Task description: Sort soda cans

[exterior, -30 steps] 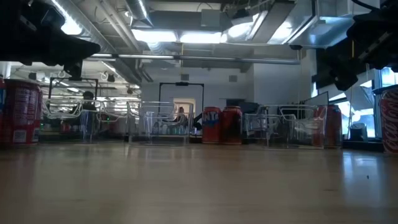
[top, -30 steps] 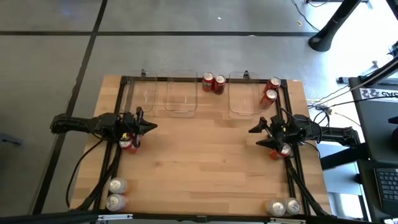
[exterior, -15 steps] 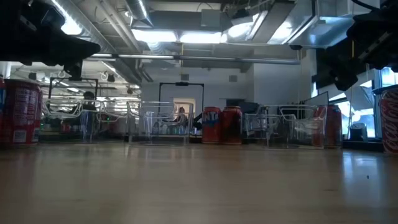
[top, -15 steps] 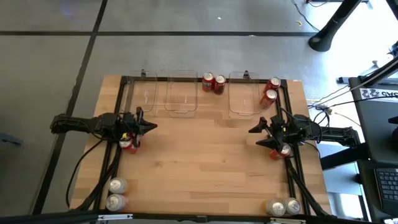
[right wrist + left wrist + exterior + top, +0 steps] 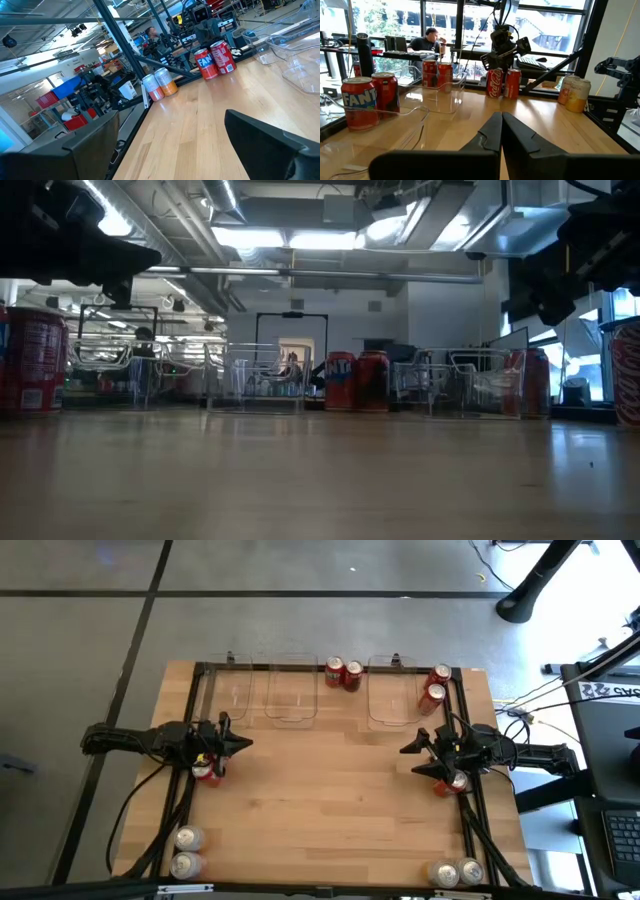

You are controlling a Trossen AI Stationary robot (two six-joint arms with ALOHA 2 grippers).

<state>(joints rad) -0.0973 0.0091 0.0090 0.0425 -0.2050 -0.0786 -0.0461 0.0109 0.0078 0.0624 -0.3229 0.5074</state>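
In the high view, my left gripper (image 5: 246, 743) hovers over the table's left part, shut on nothing; its wrist view shows the fingers (image 5: 501, 131) closed together. A red can (image 5: 205, 772) stands under that arm. My right gripper (image 5: 412, 759) hovers over the right part, open and empty (image 5: 175, 150), with a red can (image 5: 457, 782) beneath its arm. Two red cans (image 5: 343, 672) stand at the far edge between bins, and two more (image 5: 436, 685) at the far right. Silver-topped pairs stand at the near left (image 5: 186, 851) and near right (image 5: 456, 872).
Three clear plastic bins (image 5: 292, 690) stand in a row along the far edge (image 5: 392, 690) (image 5: 232, 688). A black frame rail (image 5: 470, 810) runs along each side of the table. Bare wood (image 5: 320, 790) lies between the grippers. A person (image 5: 429, 39) sits beyond the table.
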